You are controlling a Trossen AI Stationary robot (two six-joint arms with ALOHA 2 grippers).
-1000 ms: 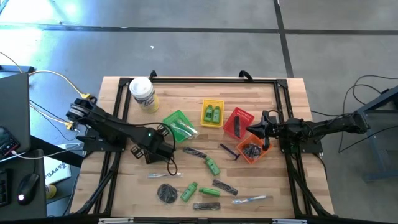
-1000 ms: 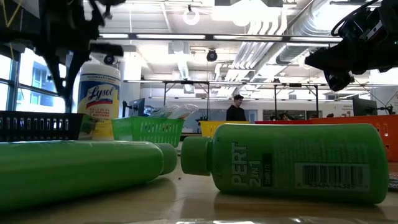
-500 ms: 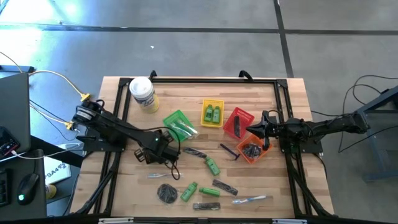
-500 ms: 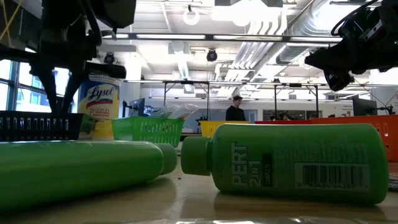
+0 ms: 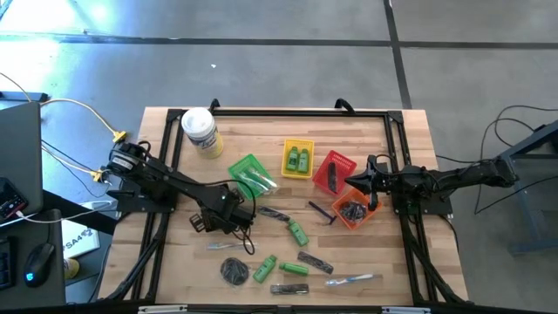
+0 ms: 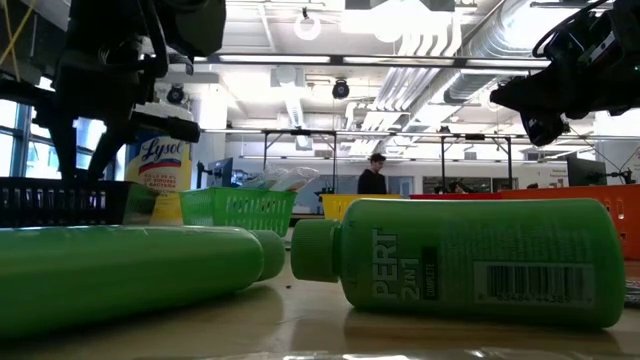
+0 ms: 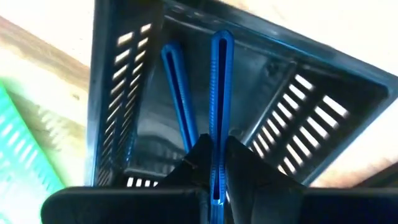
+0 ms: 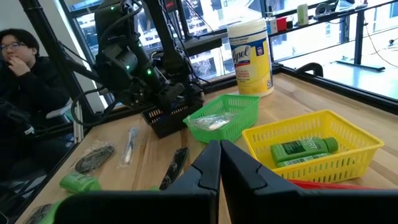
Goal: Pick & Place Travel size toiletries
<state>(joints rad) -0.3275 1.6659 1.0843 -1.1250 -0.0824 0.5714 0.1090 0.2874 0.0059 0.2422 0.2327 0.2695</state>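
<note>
My left fingers are pinched shut on a slim blue stick, a disposable razor by the look of it, held near one end, its free length pointing down into the black mesh basket. A second blue stick already lies inside. The piece looks light, stiff and smooth, so I judge a grip near the end lets it swing; a hold nearer its middle would steady it.

On the high view that basket sits beneath my left fingers, just beside the green basket.

My right fingers are closed on nothing, hanging over the red basket. Green bottles, a dark disc and wrapped pieces lie loose on the desk, well apart from either hand.
</note>
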